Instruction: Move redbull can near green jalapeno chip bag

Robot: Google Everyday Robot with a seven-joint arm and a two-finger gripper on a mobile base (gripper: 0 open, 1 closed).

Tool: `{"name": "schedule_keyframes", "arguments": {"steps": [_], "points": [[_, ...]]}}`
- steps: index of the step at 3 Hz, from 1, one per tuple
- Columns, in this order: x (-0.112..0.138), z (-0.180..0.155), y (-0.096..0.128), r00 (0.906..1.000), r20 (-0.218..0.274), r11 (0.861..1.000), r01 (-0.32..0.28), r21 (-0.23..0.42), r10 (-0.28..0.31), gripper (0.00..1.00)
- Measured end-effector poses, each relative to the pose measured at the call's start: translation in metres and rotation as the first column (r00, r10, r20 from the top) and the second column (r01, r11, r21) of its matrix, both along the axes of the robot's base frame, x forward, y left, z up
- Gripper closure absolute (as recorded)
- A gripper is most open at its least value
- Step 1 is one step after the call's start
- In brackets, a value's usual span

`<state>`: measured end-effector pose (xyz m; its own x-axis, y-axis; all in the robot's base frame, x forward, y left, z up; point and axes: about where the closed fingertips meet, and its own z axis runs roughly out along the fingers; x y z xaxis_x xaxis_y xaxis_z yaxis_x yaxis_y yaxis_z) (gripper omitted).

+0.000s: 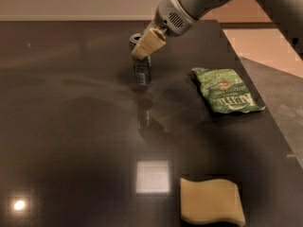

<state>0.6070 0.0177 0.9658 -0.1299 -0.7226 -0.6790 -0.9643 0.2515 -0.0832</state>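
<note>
Worktop [61,108]: dark, glossy slab, mirror-like, with light glare spots on it. Arm [189,8]: smooth pale grey shell, rounded, coming in from the top right. Green jalapeno chip bag [226,90]: flat, crinkly green foil with white lettering, lying near the right edge of the worktop. Sponge [211,201]: pale yellow, matte, wavy-edged block at front right, well apart from the bag. Redbull can [142,71]: slim metal cylinder with a shiny top rim, upright, mid-rear of the worktop, left of the bag and not touching it. Its base looks just clear of the surface, with a dim reflection below. Pincer [142,51]: tan fingers [147,42] clamped on the can's upper part from above.
</note>
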Motion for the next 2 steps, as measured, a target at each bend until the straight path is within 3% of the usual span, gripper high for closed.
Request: {"name": "schedule_keyframes", "arguments": {"steps": [2], "points": [[0.012,-0.011,-0.078,0.9927,-0.043,0.994,0.113,0.0,-0.113,1.0]]}}
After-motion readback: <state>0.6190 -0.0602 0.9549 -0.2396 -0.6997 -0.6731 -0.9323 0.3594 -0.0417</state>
